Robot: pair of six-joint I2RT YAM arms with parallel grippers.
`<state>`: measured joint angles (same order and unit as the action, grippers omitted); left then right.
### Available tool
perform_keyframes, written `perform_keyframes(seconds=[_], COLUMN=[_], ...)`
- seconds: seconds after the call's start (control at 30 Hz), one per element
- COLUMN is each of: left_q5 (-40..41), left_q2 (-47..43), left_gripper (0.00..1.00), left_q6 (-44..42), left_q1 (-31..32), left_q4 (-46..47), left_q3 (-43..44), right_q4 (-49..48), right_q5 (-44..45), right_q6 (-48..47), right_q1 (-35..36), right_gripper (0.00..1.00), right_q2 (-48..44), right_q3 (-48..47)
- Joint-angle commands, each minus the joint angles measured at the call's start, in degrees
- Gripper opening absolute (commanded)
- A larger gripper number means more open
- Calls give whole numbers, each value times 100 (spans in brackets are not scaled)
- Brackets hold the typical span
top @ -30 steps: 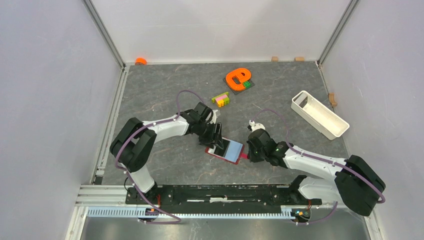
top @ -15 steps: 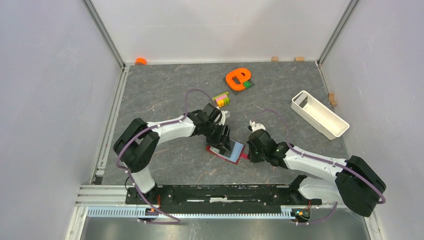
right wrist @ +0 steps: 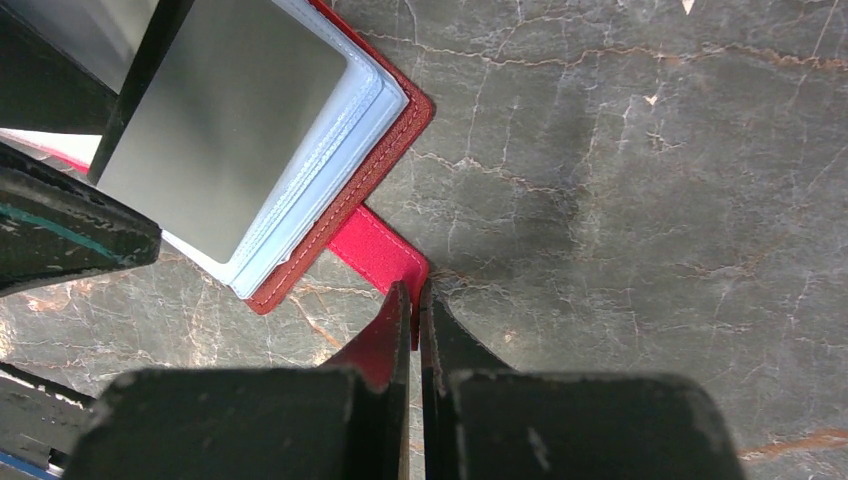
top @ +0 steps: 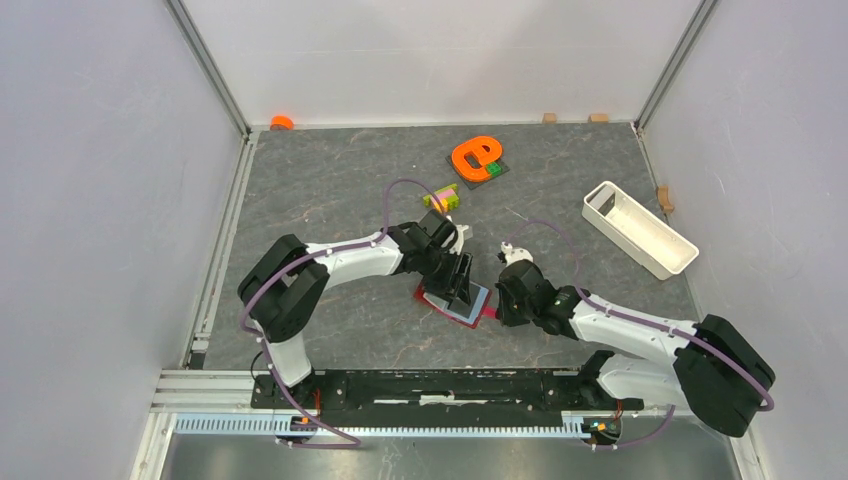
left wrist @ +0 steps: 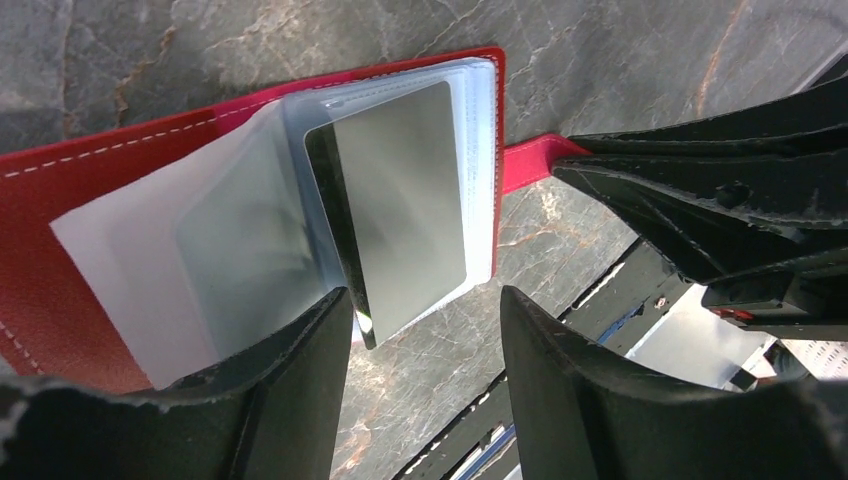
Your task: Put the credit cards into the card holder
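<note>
Two arms meet over the card holder [top: 468, 308] just below the middle of the overhead frame. It lies open on the grey table [top: 330, 190], with red edges and a pale blue inside. The left gripper [top: 462, 290] is over it and the right gripper [top: 497, 308] is at its right end. Toy bricks [top: 442, 198] sit higher up and a white tray [top: 625, 243] lies well off at the right, with bare table between. In the left wrist view the holder's red cover [left wrist: 60, 200] fills the left. Its clear sleeves are fanned up, and a glossy grey credit card [left wrist: 405, 200] with a dark edge rests on the stack. The left gripper [left wrist: 428, 310] is released, jaws apart, with the card's lower corner just beside one finger. The right gripper [left wrist: 575, 165] pinches the snap tab [left wrist: 530, 165] at the right. In the right wrist view the right gripper [right wrist: 413, 300] is clenched on the snap tab [right wrist: 375, 250]. The holder's stitched corner [right wrist: 340, 200] and the card [right wrist: 230, 130] sit upper left, with open table to the right.
</note>
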<state>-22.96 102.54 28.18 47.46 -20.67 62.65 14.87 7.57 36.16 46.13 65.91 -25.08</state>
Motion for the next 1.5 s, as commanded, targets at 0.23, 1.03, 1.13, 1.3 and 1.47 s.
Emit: perform_keyframes(seconds=[0.23, 1.03, 1.13, 1.3, 1.47], left_q5=[4, 1469, 1397, 1377, 1215], left_q2=[205, -962, -847, -799, -845], left_gripper=[62, 86, 87, 82, 54], left_q6=[28, -138, -138, -130, 66], left_q1=[279, 0, 0, -34, -70], left_q4=[107, -348, -268, -139, 193], left_q3=[388, -251, -346, -518, -842], right_q4=[-76, 287, 281, 301, 487], right_q5=[6, 304, 295, 322, 505], right_q6=[90, 70, 71, 65, -3], right_q1=[37, 37, 36, 38, 32], right_gripper=[0, 0, 0, 0, 0], right_q2=[-115, -333, -329, -331, -314], right_q3=[100, -41, -41, -41, -147])
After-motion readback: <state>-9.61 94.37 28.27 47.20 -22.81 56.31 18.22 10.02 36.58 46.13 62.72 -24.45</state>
